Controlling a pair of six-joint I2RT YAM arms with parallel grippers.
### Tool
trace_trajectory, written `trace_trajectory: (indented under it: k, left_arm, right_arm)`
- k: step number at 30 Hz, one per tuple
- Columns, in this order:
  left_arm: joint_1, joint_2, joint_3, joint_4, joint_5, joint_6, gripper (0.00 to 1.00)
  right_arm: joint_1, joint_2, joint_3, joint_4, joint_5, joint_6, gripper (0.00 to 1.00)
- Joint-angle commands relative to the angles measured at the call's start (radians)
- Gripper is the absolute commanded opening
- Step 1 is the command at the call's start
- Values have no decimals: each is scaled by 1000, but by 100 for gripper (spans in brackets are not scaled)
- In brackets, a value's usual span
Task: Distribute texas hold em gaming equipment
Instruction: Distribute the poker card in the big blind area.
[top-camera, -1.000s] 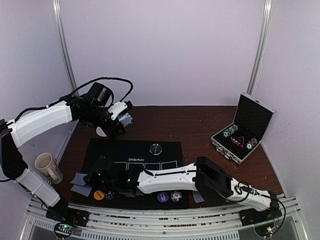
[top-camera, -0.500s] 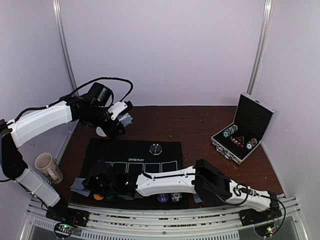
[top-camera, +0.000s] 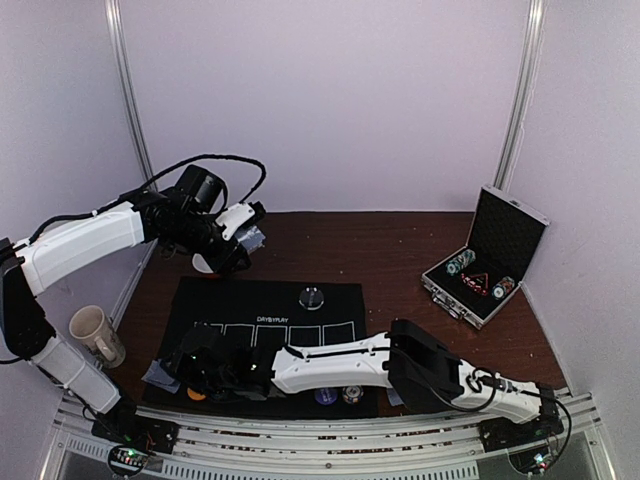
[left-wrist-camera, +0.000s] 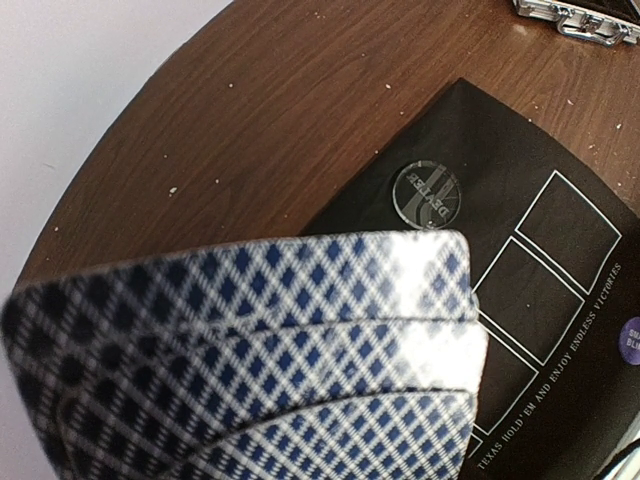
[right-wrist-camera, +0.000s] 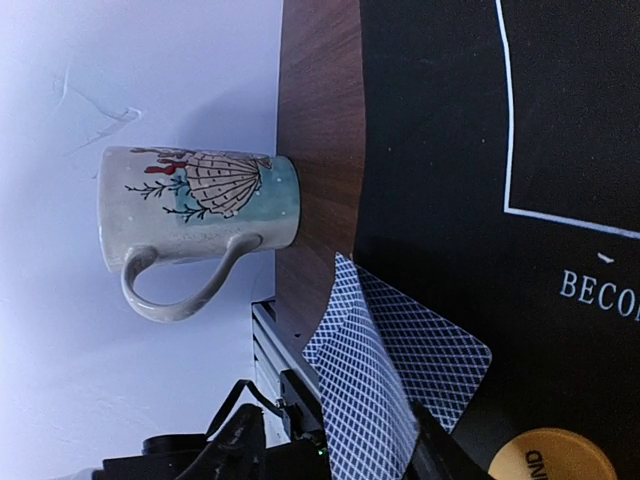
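My left gripper hangs above the table's back left, shut on a fan of blue-checked playing cards that hides its fingers. Below it a clear disc lies on the black mat. My right gripper is low over the mat's near left corner. Its jaws stand apart around a curled card, which leans up over a flat card. An orange chip lies beside them. A purple-blue chip and a black-and-white chip sit at the mat's near edge.
A beige mug stands just left of the mat, close to the right gripper. An open metal case with chips sits at the right. A red-and-white bowl lies under the left arm. White walls close in the table.
The right gripper has slid left and down to the mat's near left corner and its jaws have parted around the card. The left arm has not moved.
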Motion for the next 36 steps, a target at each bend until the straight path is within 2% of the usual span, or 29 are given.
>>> trace_trajectory:
  k: [1,9,15,24,36]
  left_arm:
    - [12,-21,23,24,1,3,48]
    - [12,-21,24,24,1,4,48]
    - [11,-24,24,23,1,5,48]
    - [11,-25,27,22,4,9,48]
    - [12,-27,22,23,10,11,48]
  right_arm:
    - [12,-44,27,-38,46,-60,51]
    - [22,-87,14,-52,76,-96,64]
    - [26,-108,9,-70,95,-116,68]
    - [34,-116,13,-114,106,-133,70]
    - [44,-160,12,-197,202,-233,71]
